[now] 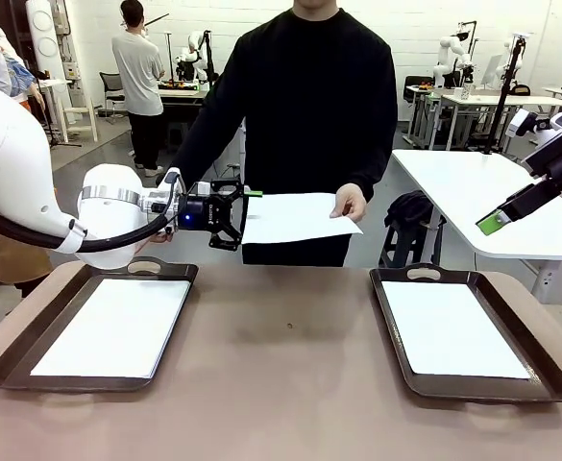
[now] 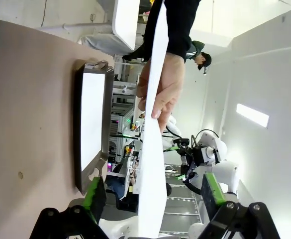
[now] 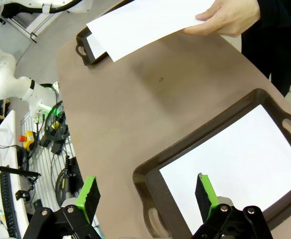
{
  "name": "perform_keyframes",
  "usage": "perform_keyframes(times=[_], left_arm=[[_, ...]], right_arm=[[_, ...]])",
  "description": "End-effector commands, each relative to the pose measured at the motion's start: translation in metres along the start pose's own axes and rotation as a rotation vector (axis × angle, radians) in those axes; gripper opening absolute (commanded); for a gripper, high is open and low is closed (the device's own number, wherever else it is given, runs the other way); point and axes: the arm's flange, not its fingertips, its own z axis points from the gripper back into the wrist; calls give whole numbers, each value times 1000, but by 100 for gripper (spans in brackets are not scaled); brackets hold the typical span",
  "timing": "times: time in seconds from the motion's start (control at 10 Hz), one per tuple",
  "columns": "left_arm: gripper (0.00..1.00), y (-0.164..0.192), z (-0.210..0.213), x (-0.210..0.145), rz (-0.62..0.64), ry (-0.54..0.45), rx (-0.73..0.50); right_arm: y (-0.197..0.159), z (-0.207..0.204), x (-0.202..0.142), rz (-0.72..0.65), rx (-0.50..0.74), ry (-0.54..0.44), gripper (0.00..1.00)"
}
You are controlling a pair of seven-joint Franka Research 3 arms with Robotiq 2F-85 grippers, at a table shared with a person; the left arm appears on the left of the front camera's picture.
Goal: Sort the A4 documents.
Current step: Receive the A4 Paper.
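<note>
A person's hand [image 1: 350, 202] holds one of the A4 documents [image 1: 295, 216] level above the table's far edge. My left gripper [image 1: 242, 216] is open at that sheet's left edge. In the left wrist view the sheet [image 2: 152, 159] runs between the wide-apart fingers of the left gripper [image 2: 152, 189], with the hand [image 2: 162, 89] farther along it. Another white sheet [image 1: 117, 325] lies in the left tray [image 1: 12, 370], and one [image 1: 451, 328] in the right tray [image 1: 549, 370]. My right gripper [image 1: 497, 221] hangs open and empty at the right, above the right tray [image 3: 145, 179] and its sheet [image 3: 235, 159].
The brown table [image 1: 281, 384] has bare room between the two trays. The person stands at the far side in a black top [image 1: 309, 86]. A white table [image 1: 463, 187] stands behind on the right, close to my right arm.
</note>
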Motion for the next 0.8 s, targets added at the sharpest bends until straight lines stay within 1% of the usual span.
perform_keyframes(times=[0.0,0.1,0.4,0.7], left_arm=[[96,5,-8,4,-23,26,-45],[87,6,-10,3,-38,45,-39],[57,7,-12,3,-72,61,-50],[28,7,-11,4,-90,51,-56]], right_arm=[[-1,-1,1,0,-4,0,100],[-1,-1,1,0,-4,0,100],[-1,-1,1,0,-4,0,100],[-1,-1,1,0,-4,0,100]])
